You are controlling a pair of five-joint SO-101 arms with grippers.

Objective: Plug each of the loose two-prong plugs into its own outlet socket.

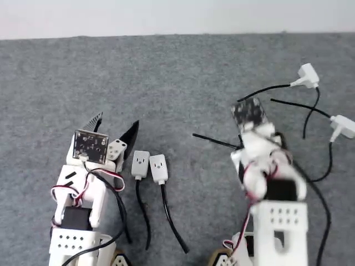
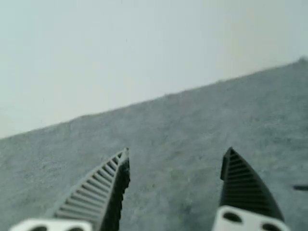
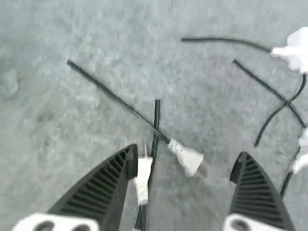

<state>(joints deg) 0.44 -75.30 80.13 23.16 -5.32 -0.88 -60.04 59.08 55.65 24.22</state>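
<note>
Two sockets first: the first outlet socket (image 1: 140, 164) and the second outlet socket (image 1: 158, 168) are lying side by side toward the near edge of the tabletop (image 1: 183, 72), left of its middle, with cords trailing to the near edge. The left end effector (image 1: 117, 124) is sitting just beside the first socket, on the side toward the left edge. Its fingers are spread wide and gripping nothing.

The right end effector (image 3: 185, 155) is hovering right of the tabletop's middle, fingers spread, also gripping nothing. The nearest plug (image 3: 191, 161) is lying flat under the gap between the fingers. Its long axis is running diagonally across that gap, neither along it nor square to it. Its cord (image 3: 115, 98) is leading off toward the sockets' side, so the prong end is probably pointing toward the right edge, away from the sockets.

A second plug (image 3: 142, 177) is lying just beside one finger; whether they are touching I cannot tell. Two further plugs are lying toward the far right corner, each already joined to a socket: the far plug (image 1: 308, 75) and the edge plug (image 1: 344, 126).

Judgement: the right arm is much the nearer to every plug, the left to the free sockets. The coming grasp is turning on wrist roll, so the fingers close across the nearest plug's body. After that the plug needs turning so its prongs face a socket.
</note>
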